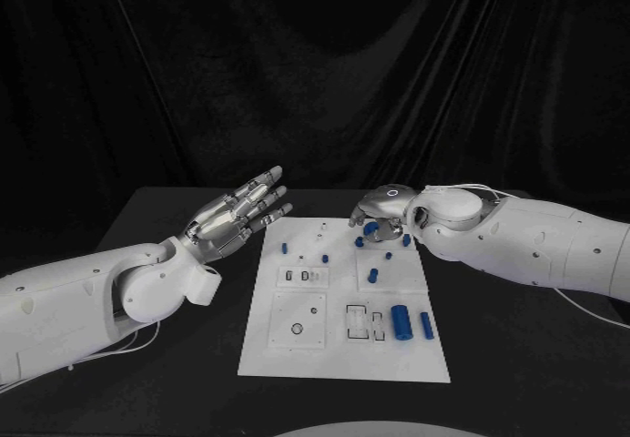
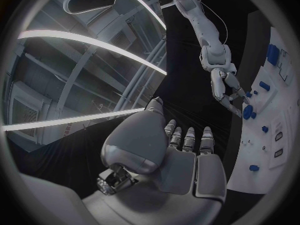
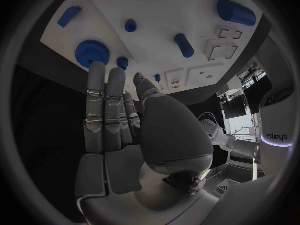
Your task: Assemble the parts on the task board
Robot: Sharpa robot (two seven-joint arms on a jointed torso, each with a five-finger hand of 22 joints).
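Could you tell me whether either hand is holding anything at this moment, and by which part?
Neither. The left hand hangs open beside the task board; the right hand only reaches toward the blue gear.

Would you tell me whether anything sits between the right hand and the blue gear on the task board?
Nothing visible does: the right hand has its fingertips right at the blue gear on the task board.

A black tabletop (image 1: 171, 382) is seen across the lower half of the head view, its far edge running across the middle of the frame. Behind it, the upper half is taken up by a dark, folded curtain (image 1: 315, 82).
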